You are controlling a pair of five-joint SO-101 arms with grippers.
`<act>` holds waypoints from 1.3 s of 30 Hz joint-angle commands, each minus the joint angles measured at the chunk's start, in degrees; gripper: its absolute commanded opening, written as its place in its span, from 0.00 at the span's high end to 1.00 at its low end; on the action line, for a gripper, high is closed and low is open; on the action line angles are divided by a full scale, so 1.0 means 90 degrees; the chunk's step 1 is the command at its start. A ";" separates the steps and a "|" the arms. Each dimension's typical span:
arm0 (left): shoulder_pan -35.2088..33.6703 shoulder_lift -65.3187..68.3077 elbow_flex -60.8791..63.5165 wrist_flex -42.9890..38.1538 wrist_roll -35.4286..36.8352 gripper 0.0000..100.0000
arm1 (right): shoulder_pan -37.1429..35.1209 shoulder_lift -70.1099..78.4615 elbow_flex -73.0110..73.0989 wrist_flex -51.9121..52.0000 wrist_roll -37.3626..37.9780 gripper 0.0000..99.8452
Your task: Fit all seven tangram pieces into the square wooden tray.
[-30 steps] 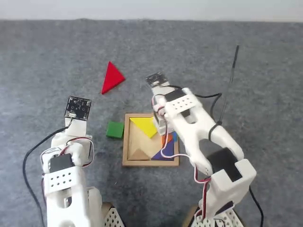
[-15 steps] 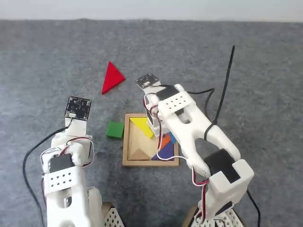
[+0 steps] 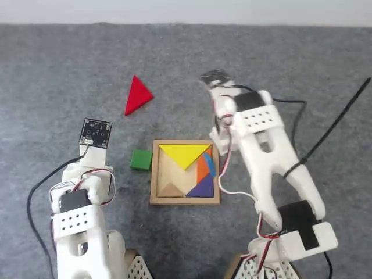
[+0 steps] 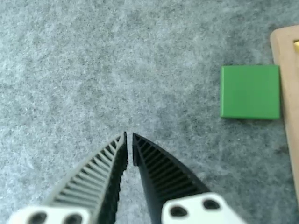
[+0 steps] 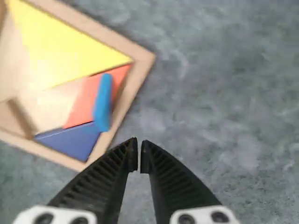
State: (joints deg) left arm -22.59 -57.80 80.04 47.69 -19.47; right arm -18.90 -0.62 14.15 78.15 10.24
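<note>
Left gripper [image 4: 129, 137]: fingers all but closed, nothing between them, low over the carpet.
Right gripper [image 5: 138, 142]: also nearly closed and empty, over carpet just off the tray's [image 3: 156, 199] right side.
Green square [image 4: 250, 91]: flat on the carpet just beside the tray's left wall, its edges parallel to that wall.
Key relation: the square lies ahead of the left gripper and toward the tray, so the left arm is plainly nearer. No long axis; either pair of sides would do.
Red triangle [image 3: 138, 96]: well apart, beyond the tray on the far left.
In the tray: yellow triangle [image 3: 185, 154] along the far side, orange piece [image 5: 81, 109] and purple triangle [image 5: 74, 140] at the right.
Blue piece [image 5: 103, 101]: seems to stand tilted on the orange one, not seated.
Hard to tell: the tan triangle [image 3: 170, 189] could be a piece or bare floor.
</note>
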 commanded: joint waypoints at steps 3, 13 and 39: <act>-0.0020 -0.0147 -0.0063 -0.0107 -0.0059 0.98 | -0.0044 0.0112 0.0830 -0.1568 0.0049 0.99; -0.0029 -0.0147 -0.0063 -0.0107 -0.0059 0.98 | -0.1206 0.0337 0.0869 -0.1558 0.0049 0.99; -0.0029 -0.0147 -0.0063 -0.0107 -0.0059 0.98 | -0.2017 0.0611 0.0801 -0.1216 0.0029 0.99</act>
State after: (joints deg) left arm -22.59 -57.80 80.04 47.69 -19.47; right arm -36.31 5.36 22.24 67.78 10.33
